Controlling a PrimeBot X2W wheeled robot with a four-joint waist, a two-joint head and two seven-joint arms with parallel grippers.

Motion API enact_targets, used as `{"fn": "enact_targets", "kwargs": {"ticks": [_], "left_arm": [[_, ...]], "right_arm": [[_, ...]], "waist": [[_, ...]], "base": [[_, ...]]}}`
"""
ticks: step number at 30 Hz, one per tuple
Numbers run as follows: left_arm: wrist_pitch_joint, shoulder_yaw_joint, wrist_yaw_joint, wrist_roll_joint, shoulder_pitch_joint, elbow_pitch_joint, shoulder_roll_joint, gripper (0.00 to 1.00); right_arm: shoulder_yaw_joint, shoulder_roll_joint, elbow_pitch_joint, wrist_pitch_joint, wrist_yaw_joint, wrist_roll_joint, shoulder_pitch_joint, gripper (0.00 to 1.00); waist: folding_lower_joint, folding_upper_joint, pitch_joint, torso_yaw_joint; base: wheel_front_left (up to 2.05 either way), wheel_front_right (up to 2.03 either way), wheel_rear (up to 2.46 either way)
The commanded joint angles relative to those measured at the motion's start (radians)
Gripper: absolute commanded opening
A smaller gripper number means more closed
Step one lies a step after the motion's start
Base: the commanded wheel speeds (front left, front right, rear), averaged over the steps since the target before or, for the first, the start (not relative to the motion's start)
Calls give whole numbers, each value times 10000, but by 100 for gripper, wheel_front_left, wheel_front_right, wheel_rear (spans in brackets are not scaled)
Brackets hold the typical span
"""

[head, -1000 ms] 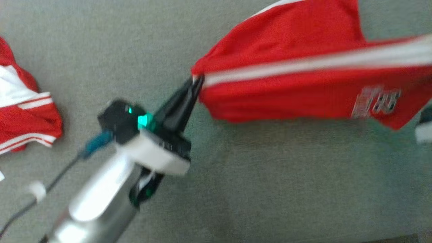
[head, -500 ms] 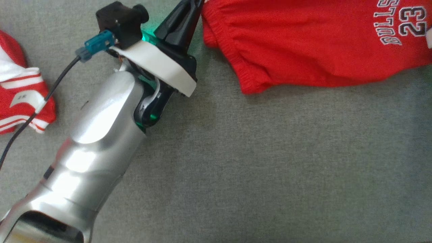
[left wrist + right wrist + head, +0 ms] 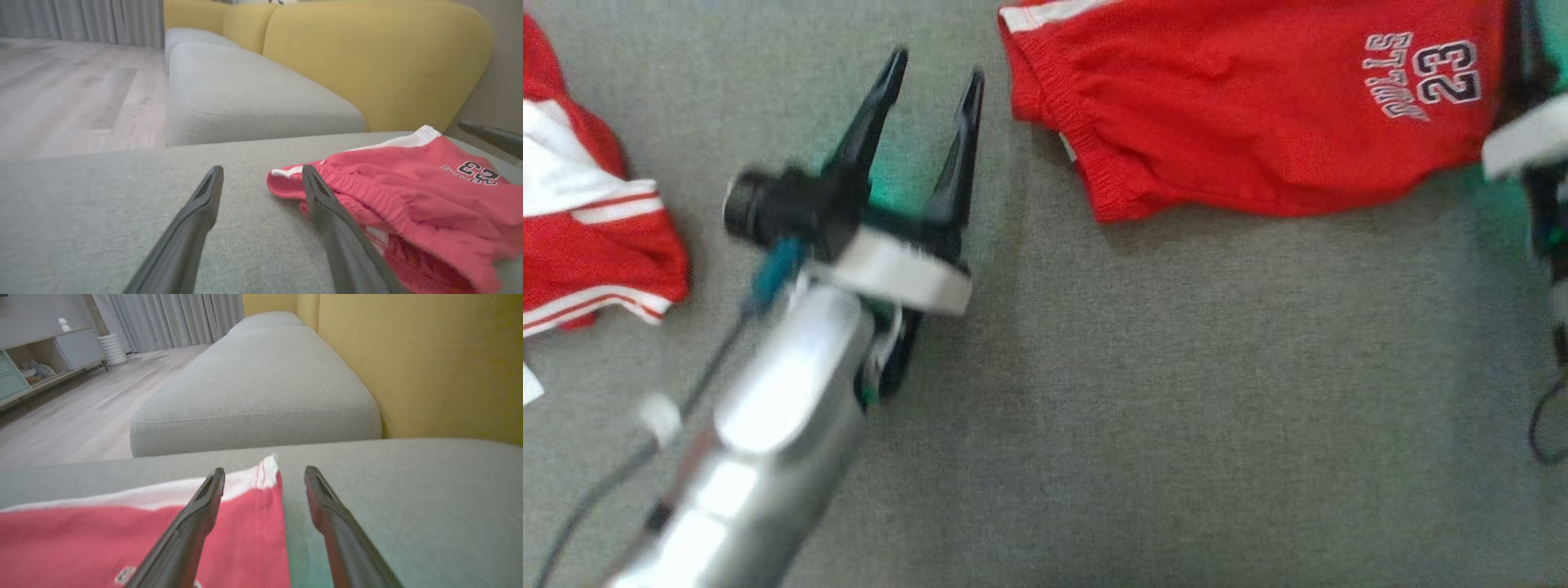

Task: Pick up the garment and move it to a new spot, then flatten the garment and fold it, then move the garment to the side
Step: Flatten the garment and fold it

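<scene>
The garment is a pair of red shorts point(image 3: 1241, 122) with a white side stripe and a "BULLS 23" print. It lies spread on the grey cushion at the upper right of the head view. My left gripper point(image 3: 935, 65) is open and holds nothing, just left of the elastic waistband point(image 3: 367, 196) and apart from it. My right gripper point(image 3: 263, 473) is also open. Its left finger hangs over the shorts' white-striped corner point(image 3: 261, 477) and its right finger over bare cushion. Its white wrist collar point(image 3: 1527, 143) shows at the head view's right edge.
A second red-and-white garment point(image 3: 588, 237) lies crumpled at the far left. The grey seat cushion point(image 3: 1143, 408) stretches wide toward me. Beyond it are another grey cushion point(image 3: 245, 98), yellow backrests point(image 3: 376, 61), wooden floor point(image 3: 81, 412) and a low cabinet point(image 3: 36, 359).
My left gripper has let go of the waistband, opened and drawn back to the left. The shorts, held taut in the air a second ago, now lie on the cushion. The head camera has shifted.
</scene>
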Motion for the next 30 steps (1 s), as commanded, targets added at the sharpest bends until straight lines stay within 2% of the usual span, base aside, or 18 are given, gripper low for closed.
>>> {"fn": "enact_targets", "kwargs": {"ticks": [1, 3, 8, 16, 17, 18, 19, 23, 30], "left_arm": [[-88, 662, 297, 475, 549, -964, 245, 100], [-90, 972, 541, 990, 1414, -1711, 161, 100], [-92, 1503, 720, 1709, 2792, -2766, -235, 100], [-94, 2237, 312, 2523, 4013, -3470, -978, 100], [-94, 2329, 273, 2608, 4088, -3500, -1028, 100], [-94, 2434, 244, 2679, 4163, -3532, -1075, 100], [-94, 2539, 203, 2736, 4233, -3548, -1113, 100], [-94, 2998, 69, 2868, 4529, -3570, -1241, 100], [-95, 3602, -179, 3146, 4849, -3573, -1348, 100]], "right_arm": [[83, -60, -94, 42, -9, 161, 525, 100], [-17, -88, 124, 144, -9, 305, 778, 100], [-341, -116, 678, 355, -9, 701, 1000, 100], [-468, -155, 2018, 1514, -9, 1563, 970, 100], [-424, -139, 2106, 1639, -9, 1649, 960, 92], [-423, -129, 2176, 1698, -9, 1749, 945, 37], [-402, -142, 2211, 1706, -9, 1814, 941, 0], [-247, -395, 2120, 1447, -9, 1973, 1066, 0], [-372, -1748, 2067, 985, -9, 1485, 1357, 0]], "waist": [[1, 0, -452, -14], [1, 0, -660, 113], [1, 0, -943, 610], [1, 0, -1115, 1668], [1, 0, -1137, 1717], [1, 0, -1160, 1741], [1, 0, -1185, 1746], [1, 0, -1357, 1557], [1, 0, -1516, 934]], "base": [[0, 0, 0], [0, 0, 0], [0, 0, 0], [0, 0, 0], [0, 0, 0], [0, 0, 0], [0, 0, 0], [0, 0, 0], [0, 0, 0]]}}
